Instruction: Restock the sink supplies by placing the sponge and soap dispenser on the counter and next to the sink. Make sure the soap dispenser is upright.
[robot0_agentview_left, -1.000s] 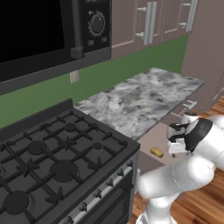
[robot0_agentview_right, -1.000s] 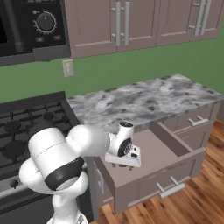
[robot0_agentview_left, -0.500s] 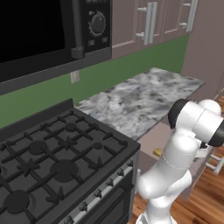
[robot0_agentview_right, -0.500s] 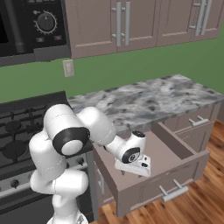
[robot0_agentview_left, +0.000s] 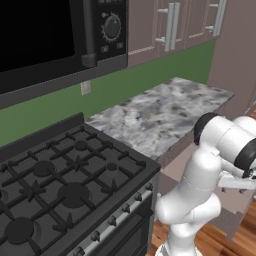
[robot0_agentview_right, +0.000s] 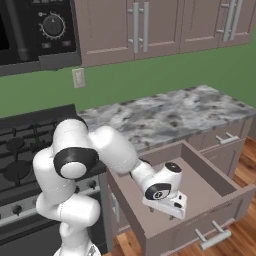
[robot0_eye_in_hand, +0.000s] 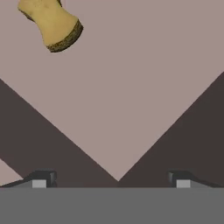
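The gripper (robot0_eye_in_hand: 111, 179) was pointed down into an open drawer (robot0_agentview_right: 220, 182) under the counter (robot0_agentview_right: 170, 112). In the hand view its two dark fingertips (robot0_eye_in_hand: 41, 178) stood far apart at the bottom edge, at about 7 and 5 o'clock, so the jaws were wide open and held nothing. Between them only the flat brownish floor of the drawer was seen, with darker walls on both sides.

The sponge (robot0_eye_in_hand: 51, 22), a yellow-orange piece with a darker rough edge, lay on the drawer floor at about 11 o'clock in the hand view, well apart from the fingertips. Its upper part was cut by the frame.

In the right base view the hand (robot0_agentview_right: 165, 192) hung inside the drawer, at about 5 o'clock from the picture centre, and the marbled counter was above it at about 1 o'clock. The black gas stove (robot0_agentview_left: 65, 180) stood beside the counter, at 8 o'clock in the left base view, under a black microwave (robot0_agentview_left: 45, 35). A green wall (robot0_agentview_right: 165, 75) and brown upper cabinets (robot0_agentview_right: 135, 25) were behind the counter.
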